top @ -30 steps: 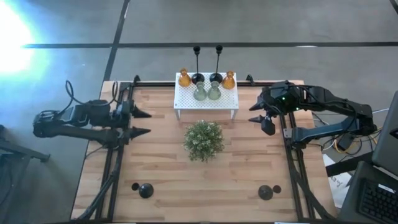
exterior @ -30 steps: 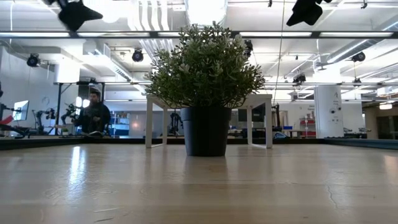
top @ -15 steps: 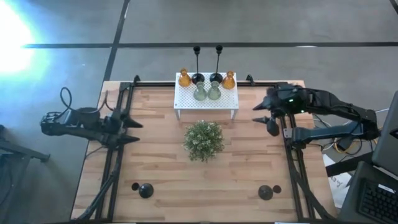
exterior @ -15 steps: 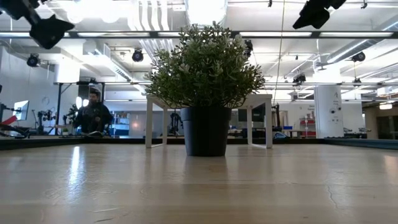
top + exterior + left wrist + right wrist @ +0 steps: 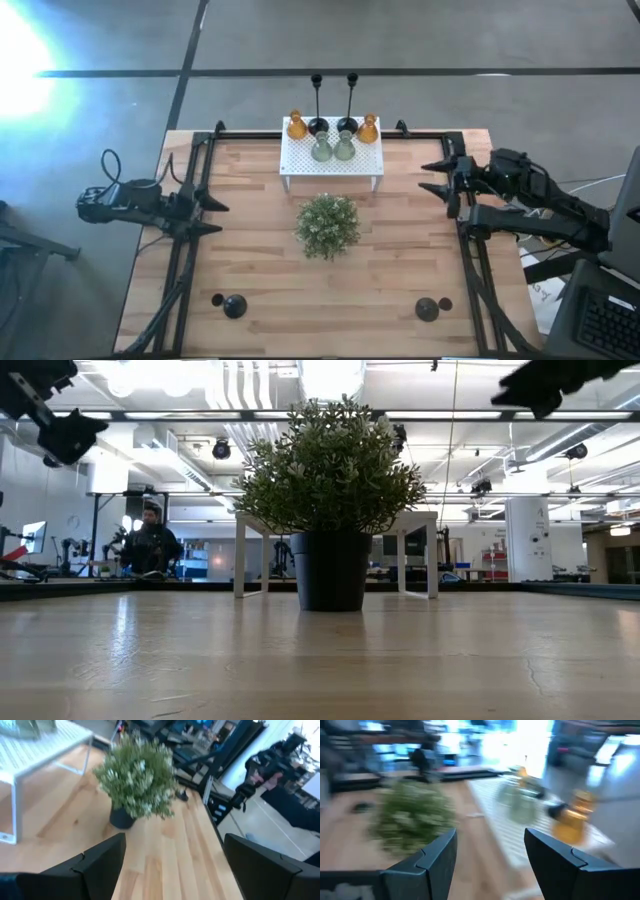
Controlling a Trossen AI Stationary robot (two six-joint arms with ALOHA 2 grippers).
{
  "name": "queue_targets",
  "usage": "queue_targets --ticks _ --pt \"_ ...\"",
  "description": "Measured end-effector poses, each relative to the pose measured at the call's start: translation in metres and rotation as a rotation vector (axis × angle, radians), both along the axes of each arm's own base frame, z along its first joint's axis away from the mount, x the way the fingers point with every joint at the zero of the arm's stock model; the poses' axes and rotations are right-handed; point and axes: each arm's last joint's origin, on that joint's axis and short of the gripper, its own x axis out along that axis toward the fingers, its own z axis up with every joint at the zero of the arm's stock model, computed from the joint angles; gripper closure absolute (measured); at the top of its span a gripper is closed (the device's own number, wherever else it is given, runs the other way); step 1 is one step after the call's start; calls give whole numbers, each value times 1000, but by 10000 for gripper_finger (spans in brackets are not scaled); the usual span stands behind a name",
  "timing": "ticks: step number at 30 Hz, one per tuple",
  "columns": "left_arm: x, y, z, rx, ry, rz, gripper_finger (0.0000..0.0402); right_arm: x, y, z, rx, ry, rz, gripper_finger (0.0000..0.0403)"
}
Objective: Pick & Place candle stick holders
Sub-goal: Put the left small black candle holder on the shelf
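We see four glass bottles and two candle stick holders [image 5: 332,137] clustered on the white perforated stand [image 5: 331,160], and two short black ones near the surface's [image 5: 260,270] front edge. The plant [image 5: 327,225] sits before the stand (blocking approach). Left hand [image 5: 208,214] and right hand [image 5: 432,176] hover either side, fingers spread, empty.

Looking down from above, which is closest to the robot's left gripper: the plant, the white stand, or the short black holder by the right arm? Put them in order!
From the left gripper:
1. Plant, table's middle.
2. White stand, back edge, slightly farther.
3. Short black holder, front right, farthest.
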Motion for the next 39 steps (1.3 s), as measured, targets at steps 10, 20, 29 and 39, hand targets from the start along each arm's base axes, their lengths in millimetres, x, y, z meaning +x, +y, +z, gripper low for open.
queue_targets --ticks 10,20,29,39 --pt "2 -4 -17 -68 68 -119 60 -14 -8 -24 16 -25 -459 179" --pt "9 -10 -44 -114 153 -219 60 -11 -10 -31 9 6 -466 179" --pt "5 -19 -53 -232 277 -371 60 -11 -10 -32 9 9 -467 179" --pt "14 -38 -69 -249 187 -637 60 -11 -10 -33 9 11 -466 179"
